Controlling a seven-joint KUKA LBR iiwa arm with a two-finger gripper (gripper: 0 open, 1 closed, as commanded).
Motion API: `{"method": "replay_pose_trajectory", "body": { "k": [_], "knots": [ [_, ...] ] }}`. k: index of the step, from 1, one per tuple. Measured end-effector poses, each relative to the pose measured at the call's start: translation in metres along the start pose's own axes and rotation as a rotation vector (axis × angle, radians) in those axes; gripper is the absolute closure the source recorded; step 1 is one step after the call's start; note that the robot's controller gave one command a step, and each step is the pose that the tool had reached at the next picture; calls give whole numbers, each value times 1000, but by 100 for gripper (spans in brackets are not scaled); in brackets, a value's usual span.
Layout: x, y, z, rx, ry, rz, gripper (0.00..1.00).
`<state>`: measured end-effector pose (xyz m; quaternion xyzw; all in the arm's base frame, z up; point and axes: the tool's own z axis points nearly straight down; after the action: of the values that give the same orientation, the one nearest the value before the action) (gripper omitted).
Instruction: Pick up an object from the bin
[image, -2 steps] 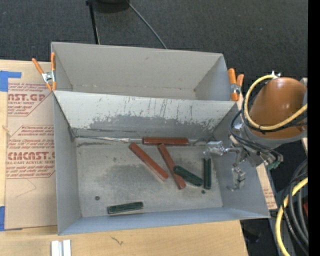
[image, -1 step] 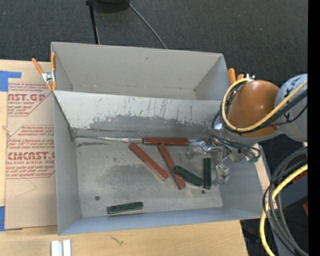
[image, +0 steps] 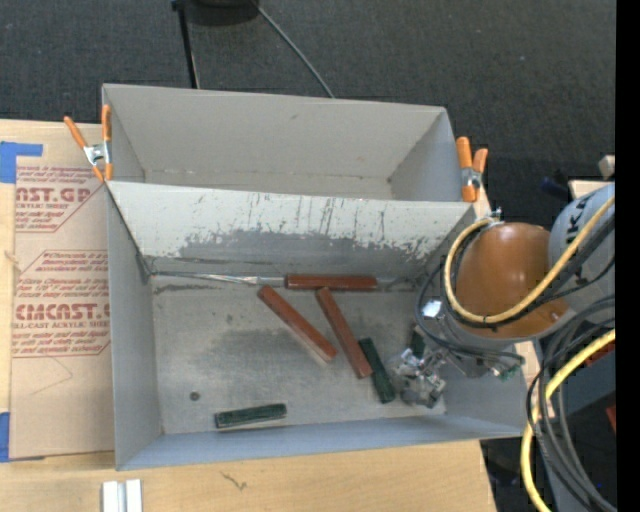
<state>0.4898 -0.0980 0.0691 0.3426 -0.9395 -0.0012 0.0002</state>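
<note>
While low in the front right corner of the grey metal bin (image: 210, 350), hangs the two-finger gripper (image: 422, 380) just right of a short dark green rectangular bar (image: 378, 372), near it or touching; cannot tell which. Cannot tell either whether released or clenched, and sees nothing plainly clasped. Reads as the closing-in step of the pick, with nothing lifted yet and the green bar lying flat on the floor as the likely target. To do it well: shift left until centred over the bar's middle, turn the wrist to straddle the narrow width and not the length, then descend straight and close only once level with the bar's sides. Mind the right and front walls, both close by, with little room to swing. Mind also the long reddish-brown rectangular bar (image: 343, 332), lower end just beside the green bar's upper end and easily dragged along or pinched together with it. Need not worry about the second reddish-brown bar (image: 297, 323) slanting further left, the third (image: 332, 283) along the foot of the back wall, or the other dark green bar (image: 250, 416) flat near the front wall, all well apart from the gripper. Lift straight up, clear of the rim.
</note>
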Motion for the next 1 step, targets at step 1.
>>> {"method": "replay_pose_trajectory", "body": {
  "k": [1],
  "knots": [
    [-2,-1,-1,6,-8,-1,0]
  ]
}}
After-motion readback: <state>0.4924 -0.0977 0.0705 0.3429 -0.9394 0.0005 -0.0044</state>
